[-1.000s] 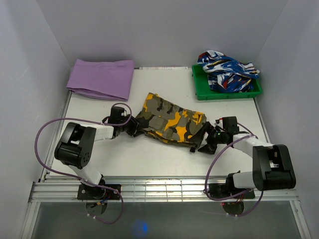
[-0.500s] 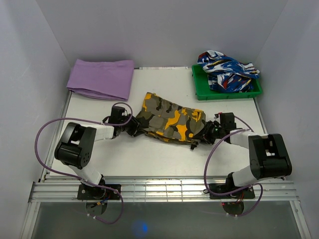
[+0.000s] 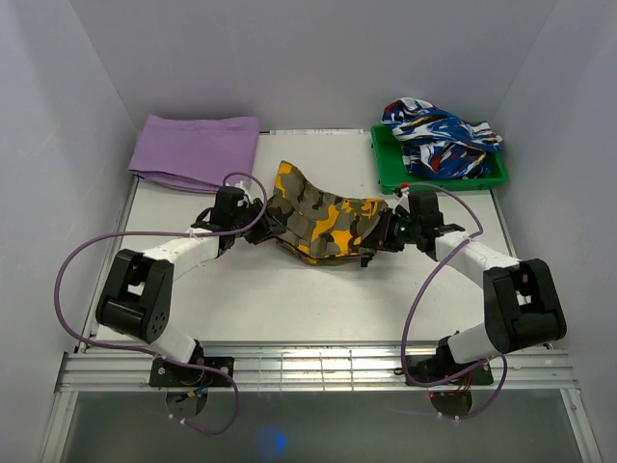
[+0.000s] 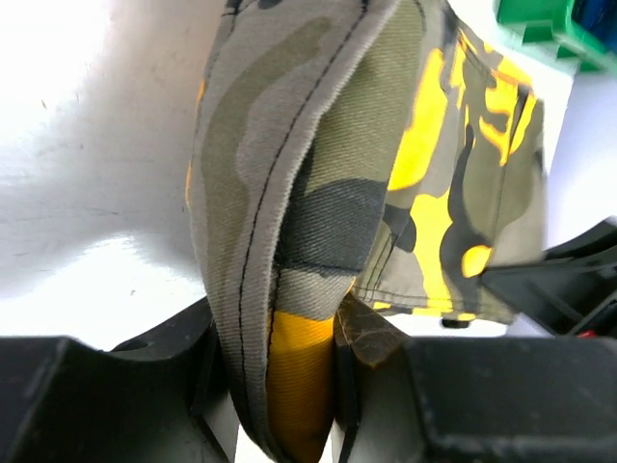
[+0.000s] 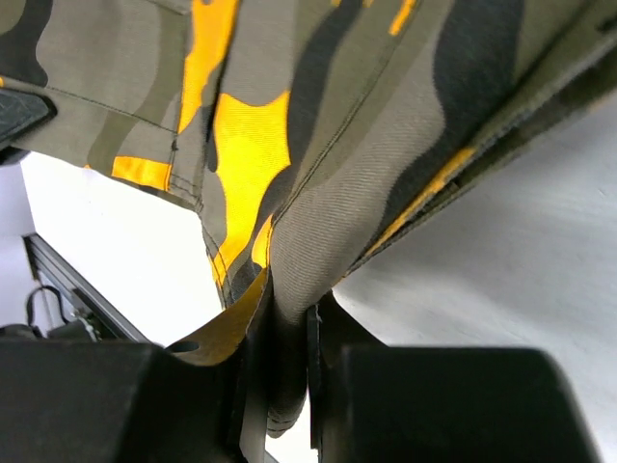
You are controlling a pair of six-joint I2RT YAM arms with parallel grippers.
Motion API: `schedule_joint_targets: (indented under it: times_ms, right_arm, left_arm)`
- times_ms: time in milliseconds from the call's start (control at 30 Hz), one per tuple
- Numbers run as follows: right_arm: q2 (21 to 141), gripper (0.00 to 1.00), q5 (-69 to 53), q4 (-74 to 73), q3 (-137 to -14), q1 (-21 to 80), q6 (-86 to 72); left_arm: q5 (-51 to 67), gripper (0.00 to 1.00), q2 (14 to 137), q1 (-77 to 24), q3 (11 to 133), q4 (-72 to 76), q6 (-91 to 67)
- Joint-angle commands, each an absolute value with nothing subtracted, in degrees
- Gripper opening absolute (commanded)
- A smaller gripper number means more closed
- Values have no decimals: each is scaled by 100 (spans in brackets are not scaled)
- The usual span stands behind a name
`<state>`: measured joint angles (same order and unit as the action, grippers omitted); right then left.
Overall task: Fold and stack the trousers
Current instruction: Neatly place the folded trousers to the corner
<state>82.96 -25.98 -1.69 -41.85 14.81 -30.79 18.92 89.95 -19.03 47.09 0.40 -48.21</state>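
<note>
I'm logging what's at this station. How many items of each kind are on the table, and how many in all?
Camouflage trousers: 1
Purple cloth: 1
Blue, white and red patterned garment: 1
Green tray: 1
Total: 4

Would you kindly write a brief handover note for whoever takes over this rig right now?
Left gripper: jaws shut on the left end of the trousers.
Right gripper: jaws shut on the right end.
The trousers are bunched into a short bundle strung between both arms over the middle of the table, apparently raised.
Done: both ends grasped, partly folded.
Left: complete the fold, lay it flat, release, stack.
</note>
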Motion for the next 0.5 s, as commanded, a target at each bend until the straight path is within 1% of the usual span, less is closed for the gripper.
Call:
schedule_joint_targets:
  times_ms: [0,200,333,467]
  right_arm:
    - [8095,8,-2330,9,-4745,1757,-2576]
    - [8235,8,-2074,9,-5342,2126,-2189]
    - [8375,8,-1987,44,-5800,2355,-2048]
    - [8630,8,-1881,350,-6292,2601,-1881]
  left_arm:
    - [1618,0,8359,-1951,5009,-228,-3694]
    - [1512,0,7745,-1951,5089,-106,-2813]
    - [1187,0,7471,-1916,5281,-53,-2365]
    - [1300,0,7295,-1584,5484,121,-2277]
